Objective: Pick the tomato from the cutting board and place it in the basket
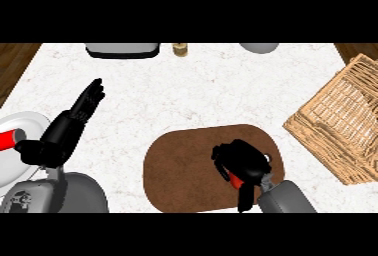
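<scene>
right hand (242, 159) is curled down over the tomato (235, 181), fingers and thumb closed round it so that only a red sliver shows under the palm, toward the wrist. tomato and hand sit on the right half of the brown board (181, 165), an oval slab whose near edge runs to the view's lower edge; the hand is inside the board's right rim, not over it. to the right, a strip of bare white counter (184, 90) separates the board from the basket (343, 120), which lies tilted, its woven wall facing the board and its far side cut off by the view's right edge. left hand (70, 122) stands open at the view's left, fingers straight and pressed together, pointing away from the robot, resting just beside a white plate (26, 122) that is cut by the left edge and carries a red thing (7, 140). between the left hand and the board, and across the whole middle of the counter, the top is open. along the far edge stand a grey box (122, 50), a small jar (179, 49) and a grey bowl (258, 47), all well apart from both hands. dark wood (15, 57) shows past the counter's far corners. the jar is too small to tell any label.
</scene>
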Controlling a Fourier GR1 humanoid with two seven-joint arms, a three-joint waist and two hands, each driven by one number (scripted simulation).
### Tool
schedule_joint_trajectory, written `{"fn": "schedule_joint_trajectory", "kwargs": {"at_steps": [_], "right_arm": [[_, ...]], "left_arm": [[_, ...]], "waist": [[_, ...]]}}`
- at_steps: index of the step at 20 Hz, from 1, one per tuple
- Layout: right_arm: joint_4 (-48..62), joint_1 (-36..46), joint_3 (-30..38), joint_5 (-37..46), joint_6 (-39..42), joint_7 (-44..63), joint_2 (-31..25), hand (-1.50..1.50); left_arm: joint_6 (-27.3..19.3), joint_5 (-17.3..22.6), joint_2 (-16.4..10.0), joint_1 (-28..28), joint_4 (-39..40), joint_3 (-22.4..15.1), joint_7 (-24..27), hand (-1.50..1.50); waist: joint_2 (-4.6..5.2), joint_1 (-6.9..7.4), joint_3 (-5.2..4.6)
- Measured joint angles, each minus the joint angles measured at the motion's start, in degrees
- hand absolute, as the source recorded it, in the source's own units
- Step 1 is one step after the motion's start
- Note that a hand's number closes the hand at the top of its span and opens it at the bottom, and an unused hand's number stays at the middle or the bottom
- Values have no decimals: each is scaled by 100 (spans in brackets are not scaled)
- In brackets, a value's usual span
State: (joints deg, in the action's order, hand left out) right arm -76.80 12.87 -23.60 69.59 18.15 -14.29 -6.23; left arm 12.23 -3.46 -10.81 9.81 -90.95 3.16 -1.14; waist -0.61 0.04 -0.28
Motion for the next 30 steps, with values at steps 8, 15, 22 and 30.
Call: {"fn": "schedule_joint_trajectory", "kwargs": {"at_steps": [8,15,22,30], "right_arm": [[-35,-141,1574,-76,-736,3129,550,150],[-5,520,1134,-898,-2306,5608,609,150],[-806,1172,414,-951,-4040,6629,617,150],[-1885,1714,-3,30,-4103,7656,595,150]], "left_arm": [[-32,4,-32,-75,-50,69,-8,0],[33,-37,76,-106,-86,-130,7,0],[-2,-78,70,9,20,-98,-11,0],[66,6,29,-96,-100,-19,-59,0]], "waist": [[19,-131,15],[64,123,33],[43,83,30],[28,19,25]]}}
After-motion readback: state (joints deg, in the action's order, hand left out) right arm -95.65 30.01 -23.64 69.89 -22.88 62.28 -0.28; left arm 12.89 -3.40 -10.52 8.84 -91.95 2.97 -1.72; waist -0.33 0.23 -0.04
